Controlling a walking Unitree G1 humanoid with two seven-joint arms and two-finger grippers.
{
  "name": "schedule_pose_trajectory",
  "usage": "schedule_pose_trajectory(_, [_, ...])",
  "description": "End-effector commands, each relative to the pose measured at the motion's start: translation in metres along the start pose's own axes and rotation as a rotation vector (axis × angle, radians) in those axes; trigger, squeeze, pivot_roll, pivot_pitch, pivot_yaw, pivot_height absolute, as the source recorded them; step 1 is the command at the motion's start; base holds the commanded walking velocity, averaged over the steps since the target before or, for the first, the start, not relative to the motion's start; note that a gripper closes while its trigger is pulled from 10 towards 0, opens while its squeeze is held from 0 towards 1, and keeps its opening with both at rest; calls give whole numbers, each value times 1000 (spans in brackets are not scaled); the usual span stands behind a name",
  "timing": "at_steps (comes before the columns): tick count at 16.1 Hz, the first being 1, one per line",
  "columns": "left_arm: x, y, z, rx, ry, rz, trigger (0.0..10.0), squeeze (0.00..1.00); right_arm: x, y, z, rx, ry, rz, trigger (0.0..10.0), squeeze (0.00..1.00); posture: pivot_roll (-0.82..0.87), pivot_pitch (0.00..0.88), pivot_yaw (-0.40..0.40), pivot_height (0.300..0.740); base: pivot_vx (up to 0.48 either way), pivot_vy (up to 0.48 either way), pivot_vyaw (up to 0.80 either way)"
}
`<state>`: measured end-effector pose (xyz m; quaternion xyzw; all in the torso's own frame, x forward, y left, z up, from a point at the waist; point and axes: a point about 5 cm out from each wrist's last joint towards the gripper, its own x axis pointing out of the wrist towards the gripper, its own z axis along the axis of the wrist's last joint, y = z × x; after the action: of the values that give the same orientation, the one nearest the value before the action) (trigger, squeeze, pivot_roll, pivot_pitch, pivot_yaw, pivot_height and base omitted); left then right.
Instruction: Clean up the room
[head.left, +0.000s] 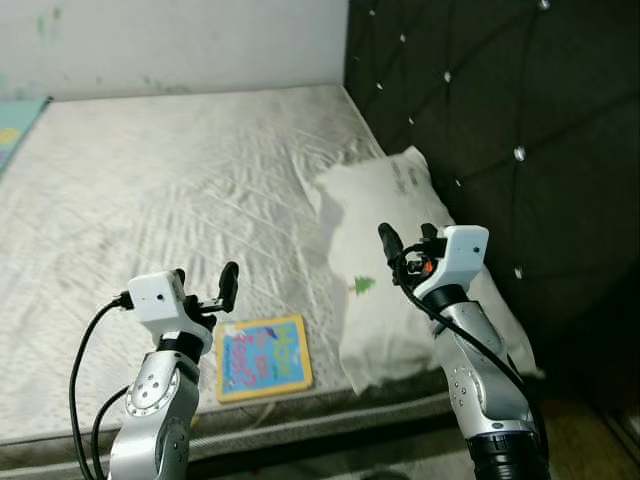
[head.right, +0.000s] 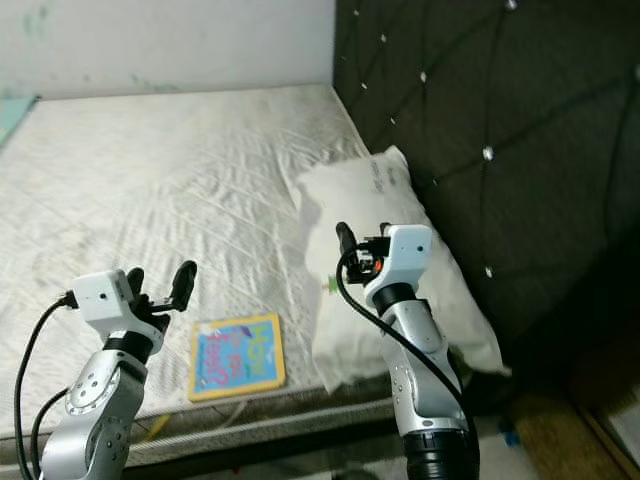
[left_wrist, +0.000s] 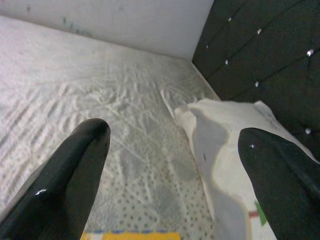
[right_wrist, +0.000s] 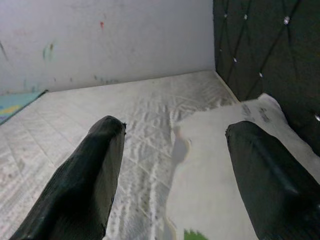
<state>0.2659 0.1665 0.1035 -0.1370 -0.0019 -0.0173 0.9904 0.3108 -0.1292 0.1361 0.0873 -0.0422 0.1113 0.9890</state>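
While both arms are raised in front of us at the near edge of the bed, neither has anything in hand: our left gripper (head.left: 205, 285) hangs with its two black fingers (left_wrist: 65, 185) spread wide and nothing between them, and our right gripper (head.left: 405, 245) is likewise wide open and empty, poised above the pillow (head.left: 400, 270). We judge this to be a ready stance, fingers parted so that either arm can drop onto whatever we choose to tidy first. Just below and a little to the right of the left gripper lies the book (head.left: 263, 357), flat on the mattress (head.left: 170, 190) close to its near edge, cover up, bright with a yellow border; it is the loose thing most plainly out of place, and the left arm seems best set to take it. Lying flat as it does, it offers no edge to pinch from above, so we would likely need to work a finger under one side or slide it toward the edge. The pillow sits askew, one end up against the dark tufted headboard (head.left: 500, 120) and the other end overhanging the mattress edge near us, just beside the book but apart from it. Beyond, the sheet runs wrinkled back to the pale wall (head.left: 180, 40).
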Motion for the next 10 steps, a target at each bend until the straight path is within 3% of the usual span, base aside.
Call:
schedule_pose_trajectory(1, [1,3,-1,12,6,5,10000,1000,2,0,1,10,-6,5,10000,0,-96,0,8,740,0,0,0])
schedule_pose_trajectory(6, [4,2,0,21,1,2,10000,1000,5,1,0,11,-8,6,10000,0,-93,0,9,740,0,0,0])
schedule_pose_trajectory(8, [11,3,2,63,11,12,10000,1000,10,2,1,7,-12,14,10000,0,-90,0,4,740,0,0,0])
schedule_pose_trajectory(9, [14,3,3,75,19,15,10000,922,12,2,2,5,-11,18,10000,0,-89,0,1,740,0,0,0])
schedule_pose_trajectory(10, [22,4,7,130,22,11,10000,0,17,4,6,-4,-23,32,10000,0,-88,0,1,740,0,0,0])
